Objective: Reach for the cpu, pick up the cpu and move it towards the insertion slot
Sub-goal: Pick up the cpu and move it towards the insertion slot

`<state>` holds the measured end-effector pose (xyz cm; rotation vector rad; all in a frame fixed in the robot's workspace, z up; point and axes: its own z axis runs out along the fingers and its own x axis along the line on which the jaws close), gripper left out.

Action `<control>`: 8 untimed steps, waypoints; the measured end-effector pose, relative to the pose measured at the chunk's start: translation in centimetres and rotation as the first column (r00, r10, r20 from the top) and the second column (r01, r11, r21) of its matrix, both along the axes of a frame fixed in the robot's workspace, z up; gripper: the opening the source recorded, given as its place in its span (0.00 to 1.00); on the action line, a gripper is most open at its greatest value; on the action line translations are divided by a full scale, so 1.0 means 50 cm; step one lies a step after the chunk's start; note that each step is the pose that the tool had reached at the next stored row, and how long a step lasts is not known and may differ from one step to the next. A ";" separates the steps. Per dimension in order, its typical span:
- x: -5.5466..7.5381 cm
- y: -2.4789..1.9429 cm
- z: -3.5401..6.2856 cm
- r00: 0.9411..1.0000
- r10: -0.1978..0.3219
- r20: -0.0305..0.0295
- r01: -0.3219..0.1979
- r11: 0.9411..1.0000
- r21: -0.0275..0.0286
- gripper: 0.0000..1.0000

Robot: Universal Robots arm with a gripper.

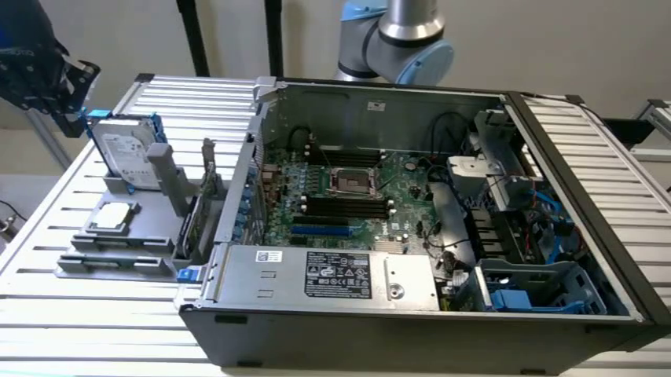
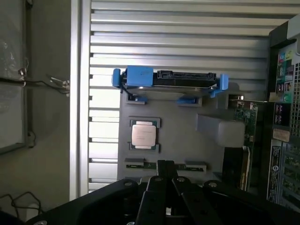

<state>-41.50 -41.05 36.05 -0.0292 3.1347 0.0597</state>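
The cpu [image 1: 113,216] lies flat in a grey holder [image 1: 115,251] on the slatted table, at the exterior view's left; its silvery top faces up. In the wrist view the cpu [image 2: 143,135] sits in its holder pocket ahead of my gripper [image 2: 166,165], whose fingers are shut together with nothing between them. In the exterior view my gripper [image 1: 53,86] hangs high above the grey holder, well apart from the cpu. The insertion slot [image 1: 354,182] is a square metal-framed socket on the green board inside the open computer case.
A hard drive with blue rails [image 1: 128,153] stands upright in the holder just behind the cpu. The open case [image 1: 314,314] fills the table's middle and right, with black memory slots [image 1: 335,212] near the socket. A grey post [image 1: 168,177] rises beside the holder.
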 end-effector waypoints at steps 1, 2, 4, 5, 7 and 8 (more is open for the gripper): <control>-0.009 0.0010 0.000 1.000 0.000 0.000 0.000 1.000 0.000 0.11; -0.018 0.0023 0.000 1.000 0.000 0.000 0.000 1.000 0.000 0.11; -0.029 0.0051 0.000 1.000 0.000 0.000 0.000 1.000 0.000 0.11; -0.031 0.0063 0.000 1.000 0.000 0.000 0.000 1.000 0.000 0.11; -0.031 0.0072 0.000 1.000 0.000 0.000 0.000 1.000 0.000 0.11; -0.031 0.0073 0.000 1.000 0.000 0.000 0.000 1.000 0.000 0.11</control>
